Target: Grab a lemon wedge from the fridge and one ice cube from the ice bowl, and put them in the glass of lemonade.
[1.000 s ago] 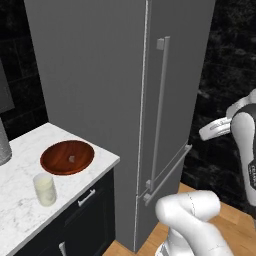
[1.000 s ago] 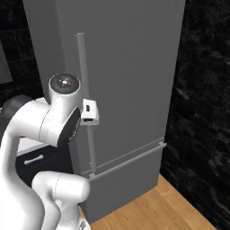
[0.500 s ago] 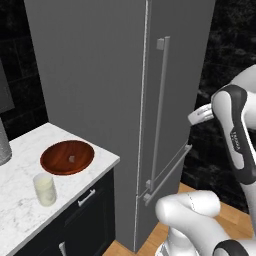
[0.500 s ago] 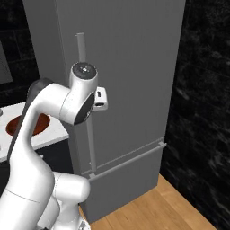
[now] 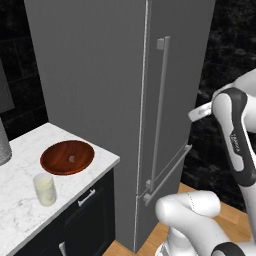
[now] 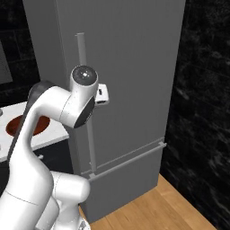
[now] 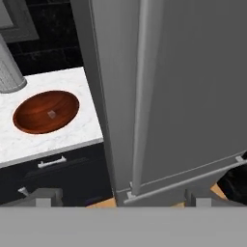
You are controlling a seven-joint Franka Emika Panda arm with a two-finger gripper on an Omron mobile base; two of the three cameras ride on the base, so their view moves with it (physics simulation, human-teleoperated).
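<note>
- Nearest in the hand view, the gripper [image 7: 123,197] shows two grey finger tips at the bottom edge, far apart; the jaws stand wide with nothing between them.
- In the left base view the white arm rises at the lower right and its forearm bends along the right edge; in the right base view it fills the lower left, with the hand at centre left in front of the fridge door.
- A wooden floor [image 6: 148,209] shows at the bottom of the right base view, below the fridge.
- The white marble counter [image 5: 20,210] sits at the lower left of the left base view, over dark cabinets [image 5: 85,220] with small bar pulls.
- The glass of lemonade [image 5: 44,189] stands on the counter, nearer the camera than the ice bowl [image 5: 67,157], close to it but apart.
- The ice bowl is shallow and reddish-brown; one ice cube [image 5: 71,159] lies near its middle. In the hand view the bowl appears at centre left with the cube inside.
- A grey perforated holder [image 7: 8,73] stands at the upper left of the hand view, behind the bowl.
- The fridge [image 5: 100,80] is tall and grey, just right of the counter; its doors are closed, with a long vertical handle [image 5: 159,110] on the upper door and a horizontal bar lower down.
- Behind everything runs a black tiled wall [image 6: 202,99].
- The lemon wedge cannot be seen; the closed doors hide the fridge interior.
</note>
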